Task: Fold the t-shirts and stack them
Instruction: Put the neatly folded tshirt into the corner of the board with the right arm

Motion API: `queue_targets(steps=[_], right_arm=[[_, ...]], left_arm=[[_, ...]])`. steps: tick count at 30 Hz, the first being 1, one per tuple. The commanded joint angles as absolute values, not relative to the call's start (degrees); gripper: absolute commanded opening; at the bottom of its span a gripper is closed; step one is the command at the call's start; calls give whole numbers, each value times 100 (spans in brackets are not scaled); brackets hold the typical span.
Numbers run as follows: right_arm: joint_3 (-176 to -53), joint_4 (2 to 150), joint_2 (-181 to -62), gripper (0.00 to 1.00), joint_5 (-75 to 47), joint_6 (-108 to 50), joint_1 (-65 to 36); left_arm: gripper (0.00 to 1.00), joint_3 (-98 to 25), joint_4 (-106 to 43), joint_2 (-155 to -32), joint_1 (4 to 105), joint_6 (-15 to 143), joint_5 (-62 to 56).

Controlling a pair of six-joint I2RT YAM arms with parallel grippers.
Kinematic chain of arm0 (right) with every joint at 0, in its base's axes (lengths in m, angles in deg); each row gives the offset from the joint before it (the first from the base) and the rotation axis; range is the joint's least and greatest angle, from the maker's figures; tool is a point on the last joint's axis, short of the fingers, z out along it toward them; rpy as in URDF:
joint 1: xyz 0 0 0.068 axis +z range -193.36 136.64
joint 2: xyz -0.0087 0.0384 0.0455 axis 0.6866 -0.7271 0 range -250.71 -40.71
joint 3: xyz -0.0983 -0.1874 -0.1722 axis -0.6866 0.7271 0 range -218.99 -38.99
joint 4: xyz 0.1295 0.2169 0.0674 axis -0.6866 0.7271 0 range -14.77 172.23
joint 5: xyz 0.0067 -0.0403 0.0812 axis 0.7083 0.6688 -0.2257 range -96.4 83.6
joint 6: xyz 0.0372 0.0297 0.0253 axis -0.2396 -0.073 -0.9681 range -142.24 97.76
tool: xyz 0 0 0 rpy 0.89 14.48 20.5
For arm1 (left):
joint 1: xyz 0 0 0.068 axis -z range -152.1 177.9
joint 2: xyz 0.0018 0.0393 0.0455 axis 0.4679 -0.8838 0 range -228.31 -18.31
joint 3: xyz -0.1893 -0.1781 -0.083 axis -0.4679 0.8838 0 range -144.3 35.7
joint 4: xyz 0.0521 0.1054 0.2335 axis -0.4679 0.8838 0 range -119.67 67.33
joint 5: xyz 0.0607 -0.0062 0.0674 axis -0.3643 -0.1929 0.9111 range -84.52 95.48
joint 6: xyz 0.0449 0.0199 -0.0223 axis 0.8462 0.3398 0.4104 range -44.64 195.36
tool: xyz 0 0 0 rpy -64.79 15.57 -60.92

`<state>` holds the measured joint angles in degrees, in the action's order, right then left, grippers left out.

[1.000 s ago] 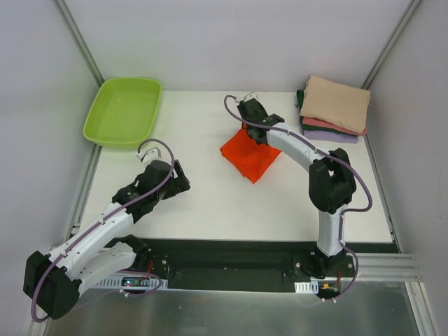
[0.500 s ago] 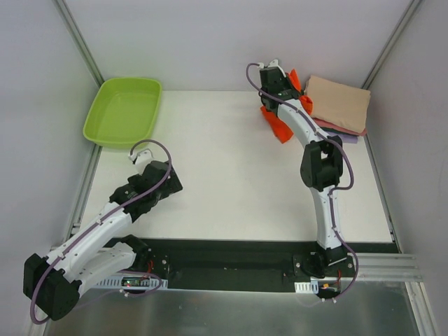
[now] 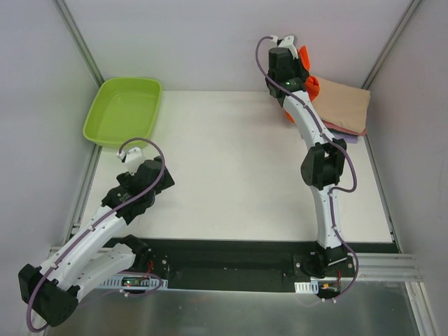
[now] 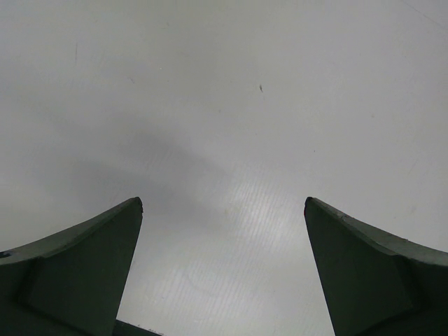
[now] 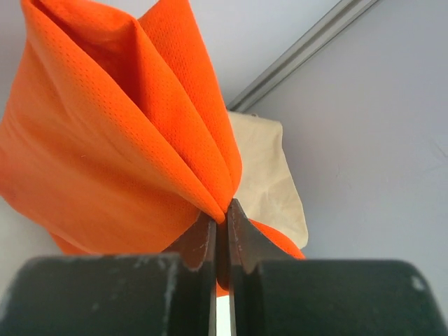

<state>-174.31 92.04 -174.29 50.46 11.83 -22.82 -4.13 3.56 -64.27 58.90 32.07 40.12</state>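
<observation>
My right gripper [image 3: 299,61] is shut on the folded orange t-shirt [image 3: 310,85] and holds it in the air at the back right, beside the stack. In the right wrist view the orange t-shirt [image 5: 133,133] hangs pinched between the closed jaws of my right gripper [image 5: 225,210]. The stack of folded t-shirts has the tan t-shirt [image 3: 344,103] on top, also seen in the right wrist view [image 5: 269,175]; pink and purple edges [image 3: 346,133] show beneath it. My left gripper [image 3: 128,155] is open and empty over the bare table [image 4: 224,126].
A lime-green plastic tub [image 3: 124,110] stands at the back left. White walls and metal frame rails [image 3: 78,38] enclose the table. The black base strip [image 3: 224,259] runs along the near edge.
My right gripper lifted the orange t-shirt off the table middle and carried it up and right to the stack. My left arm drew back to the left.
</observation>
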Motion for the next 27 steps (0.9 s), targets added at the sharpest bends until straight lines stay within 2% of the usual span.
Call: queue_targets(steps=[1,9,24,27], right_arm=[[-18276,8753,-17167,1,5372,975,-2402],[-17883,8498,-16965,1,5390,599,-2938],[-17373,10123,-16798,1,4353,-1370,-4036],[-17171,10413,-16746,10,4081,-1695,-4195]], left_arm=[[99,-526,487,-6314,5839,3326,4345],[99,-473,487,-6305,5831,3264,4389],[99,-438,504,-6411,5831,3203,4442],[99,-429,522,-6402,5831,3203,4433]])
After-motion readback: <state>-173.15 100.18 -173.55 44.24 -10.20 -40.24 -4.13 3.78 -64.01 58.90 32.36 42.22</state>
